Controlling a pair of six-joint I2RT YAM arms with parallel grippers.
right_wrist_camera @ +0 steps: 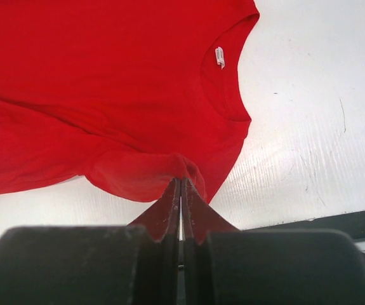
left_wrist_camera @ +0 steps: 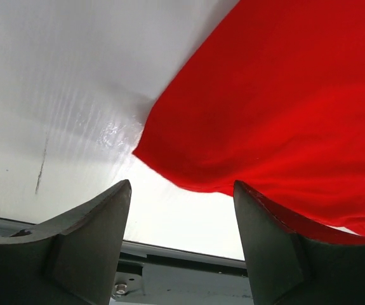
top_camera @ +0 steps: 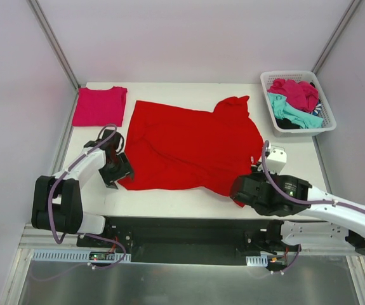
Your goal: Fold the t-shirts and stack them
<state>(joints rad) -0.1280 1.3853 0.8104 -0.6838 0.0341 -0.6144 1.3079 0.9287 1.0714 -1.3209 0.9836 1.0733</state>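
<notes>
At the near edge of the white table [top_camera: 169,202], the right gripper [right_wrist_camera: 181,183] has its two dark fingers [right_wrist_camera: 198,219] pressed flat together, with a raised fold of the large bright red cloth t-shirt [top_camera: 188,143] pinched at their tips. The cloth lifts into a small ridge right at the fingertips and lies flat further ahead of them. Ahead and a little right of these fingers the round neckline faces up, with a small white label [right_wrist_camera: 220,57] sewn inside it. Bare table shows to the right of the fingers.

The left gripper [left_wrist_camera: 182,187] stands with its jaws clearly apart and nothing between them. A rounded corner of the red shirt lies on the table just ahead of the gap, and the cloth runs on past the right-hand finger; whether it touches that finger I cannot tell. Left of these fingers is bare tabletop.

The red shirt spreads rumpled across the middle of the table, between the two grippers and beyond both. Well beyond the left fingers, a folded magenta-pink t-shirt [top_camera: 98,106] lies flat, just apart from the red one. Far beyond the right fingers, a white plastic lattice basket [top_camera: 288,74] holds a crumpled magenta t-shirt [top_camera: 296,92], a teal t-shirt [top_camera: 290,115] and something dark, too small to make out
</notes>
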